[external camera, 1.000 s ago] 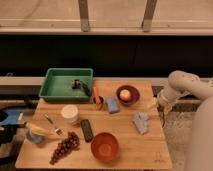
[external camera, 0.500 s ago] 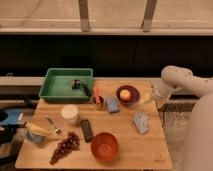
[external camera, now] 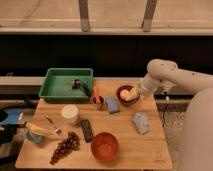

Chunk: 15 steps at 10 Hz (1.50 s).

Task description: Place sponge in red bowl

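A blue sponge (external camera: pixel 112 104) lies flat near the middle of the wooden table (external camera: pixel 150 150), just right of an orange object (external camera: pixel 96 96). A red-orange bowl (external camera: pixel 104 146) stands empty near the front edge, well in front of the sponge. A darker red bowl (external camera: pixel 126 95) holding a round yellow-orange fruit stands right of the sponge. My white arm reaches in from the right. My gripper (external camera: pixel 137 92) is at the right rim of the dark red bowl, a short way right of the sponge and not touching it.
A green tray (external camera: pixel 60 87) with a small dark item sits at the back left. A white cup (external camera: pixel 70 113), a black remote (external camera: pixel 87 130), grapes (external camera: pixel 65 147), a banana (external camera: pixel 42 131) and a grey-blue crumpled packet (external camera: pixel 141 122) lie on the table.
My arm has swung leftward from beside the table's right edge, and its end has come up to the dark red bowl. The objects on the table have not moved.
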Each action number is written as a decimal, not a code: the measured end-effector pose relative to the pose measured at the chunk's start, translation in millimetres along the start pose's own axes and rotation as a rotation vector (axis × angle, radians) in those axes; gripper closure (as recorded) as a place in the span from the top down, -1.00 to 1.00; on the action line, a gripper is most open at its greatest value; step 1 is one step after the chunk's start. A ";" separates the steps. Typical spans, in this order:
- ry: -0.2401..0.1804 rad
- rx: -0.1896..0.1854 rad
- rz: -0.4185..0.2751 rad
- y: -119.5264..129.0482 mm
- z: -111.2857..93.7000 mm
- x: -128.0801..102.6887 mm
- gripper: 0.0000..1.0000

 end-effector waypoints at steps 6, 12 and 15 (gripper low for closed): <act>0.023 -0.042 -0.092 38.4 5.2 16.2 0.44; 0.144 -0.052 -0.257 88.9 43.0 14.2 0.44; 0.186 -0.039 -0.338 120.2 48.8 18.4 0.44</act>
